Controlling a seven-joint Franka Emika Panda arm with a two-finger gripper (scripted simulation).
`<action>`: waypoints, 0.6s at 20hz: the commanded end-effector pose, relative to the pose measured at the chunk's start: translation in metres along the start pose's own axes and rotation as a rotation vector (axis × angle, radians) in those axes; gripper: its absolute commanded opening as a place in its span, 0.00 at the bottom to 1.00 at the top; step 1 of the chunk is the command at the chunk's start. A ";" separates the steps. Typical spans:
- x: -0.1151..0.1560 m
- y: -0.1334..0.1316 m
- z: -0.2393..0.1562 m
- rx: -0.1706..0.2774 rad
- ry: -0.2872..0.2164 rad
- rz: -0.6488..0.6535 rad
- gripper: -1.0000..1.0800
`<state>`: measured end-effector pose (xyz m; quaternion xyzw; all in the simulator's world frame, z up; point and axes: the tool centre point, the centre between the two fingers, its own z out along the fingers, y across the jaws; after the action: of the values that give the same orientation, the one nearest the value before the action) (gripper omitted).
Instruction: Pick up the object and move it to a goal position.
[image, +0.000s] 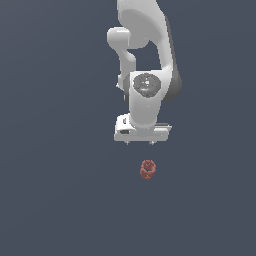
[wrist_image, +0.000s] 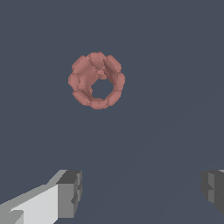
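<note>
The object (image: 148, 170) is a small dark-red knobbly lump with a hollow in it, lying on the flat dark-grey ground. The white arm's gripper (image: 140, 142) hangs above it, a short way toward the exterior view's left, and is apart from it. Only the short fingertips show under the white hand there. In the wrist view the object (wrist_image: 96, 80) lies ahead of the two grey fingertips (wrist_image: 70, 192), outside the wide gap between them. The gripper (wrist_image: 142, 189) is open and holds nothing.
Flat dark-grey ground (image: 60, 190) fills both views with no other object on it. The white arm (image: 145, 50) rises from the hand to the top of the exterior view.
</note>
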<state>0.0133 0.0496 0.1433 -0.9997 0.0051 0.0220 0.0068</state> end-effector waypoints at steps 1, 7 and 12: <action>0.010 -0.004 0.002 -0.001 0.005 0.035 0.96; 0.040 -0.016 0.010 -0.004 0.020 0.148 0.96; 0.061 -0.027 0.016 -0.005 0.033 0.230 0.96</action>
<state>0.0677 0.0730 0.1267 -0.9942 0.1075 0.0082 0.0021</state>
